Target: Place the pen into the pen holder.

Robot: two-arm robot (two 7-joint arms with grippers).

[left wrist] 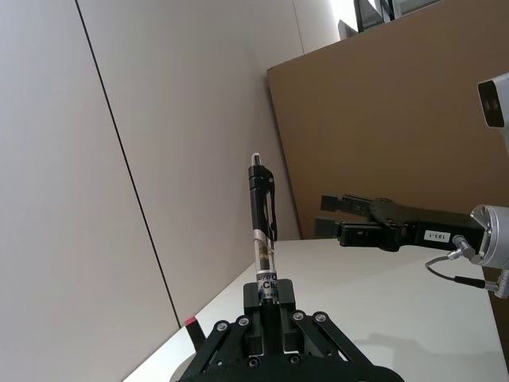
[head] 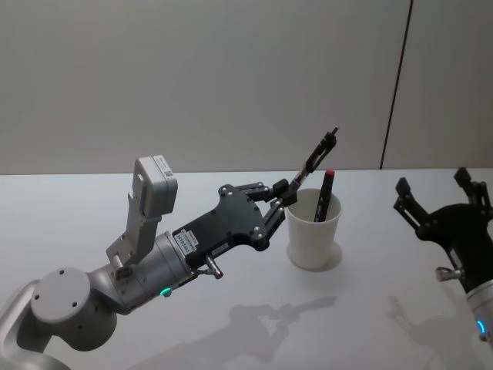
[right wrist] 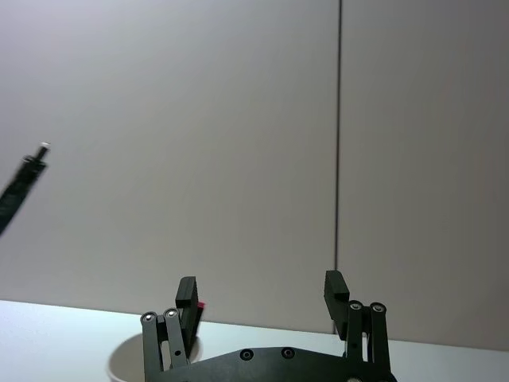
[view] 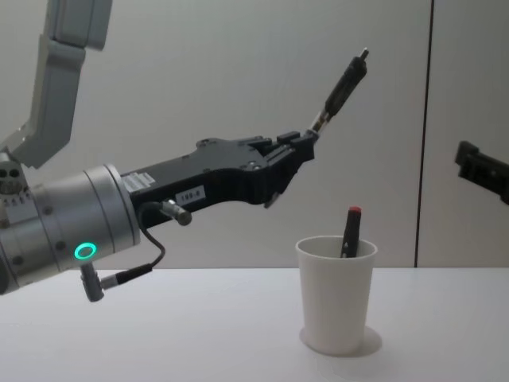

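My left tool (head: 282,193) is clamped on the lower end of the pen (head: 314,158). The tool reaches forward from the left side of the desk (head: 62,208) and hangs in the air above it. In the chest view the left tool (view: 307,143) sits well above the rim of the cup, and the pen (view: 343,82) slants up and to the right from its fingers. The left wrist view looks along the tool (left wrist: 269,298). There the pen (left wrist: 262,215) stands out from between the pads, black at the top with a clip and clear lower down.

The pen is in the air, touching nothing but my tool. Its held end is over the left side of the pen holder (head: 312,243), a white paper cup standing upright near the far edge of the desk. In the chest view the pen holder (view: 336,302) is directly below and apart from the pen. A second pen (view: 351,231) with a red top leans inside the cup against its right rim.

My right tool (head: 431,183) hovers over the right side of the desk, near the pen holder. Its fingers are spread apart and hold nothing. The right wrist view shows the two fingers of that tool (right wrist: 261,290) wide apart.
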